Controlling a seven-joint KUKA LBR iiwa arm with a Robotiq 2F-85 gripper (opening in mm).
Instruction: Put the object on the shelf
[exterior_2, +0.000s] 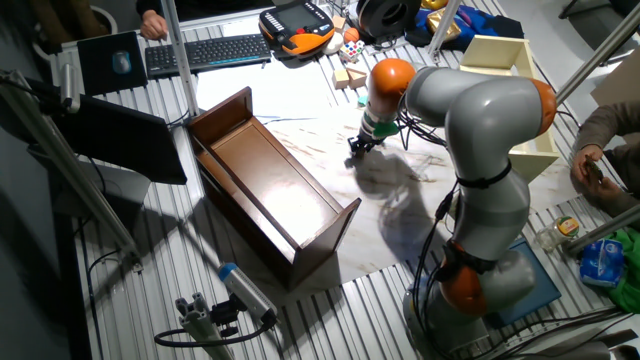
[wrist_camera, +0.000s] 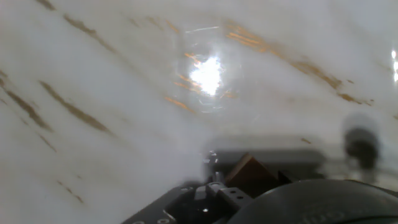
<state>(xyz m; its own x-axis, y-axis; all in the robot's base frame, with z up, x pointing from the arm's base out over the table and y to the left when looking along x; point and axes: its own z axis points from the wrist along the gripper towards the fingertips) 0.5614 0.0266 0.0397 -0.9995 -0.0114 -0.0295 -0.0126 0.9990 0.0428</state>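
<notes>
The shelf (exterior_2: 265, 190) is a long dark brown glossy open box that lies at an angle on the table, left of the arm. My gripper (exterior_2: 358, 146) is low over the white marbled sheet (exterior_2: 400, 200), just right of the shelf's far end. In the hand view, the object (wrist_camera: 249, 172), a tiny tan-brown cube, sits tilted right beside my blurred gripper (wrist_camera: 239, 183) at the bottom edge, close to the sheet (wrist_camera: 112, 81). The blur hides whether the fingers press on it. The cube does not show in the fixed view.
A cream-white box shelf (exterior_2: 515, 80) stands behind the arm at the right. Pale wooden blocks (exterior_2: 350, 75), a keyboard (exterior_2: 205, 52) and an orange pendant (exterior_2: 297, 28) lie at the back. A camera on a metal post stands at the front left. A person's hand (exterior_2: 590, 165) is at the right edge.
</notes>
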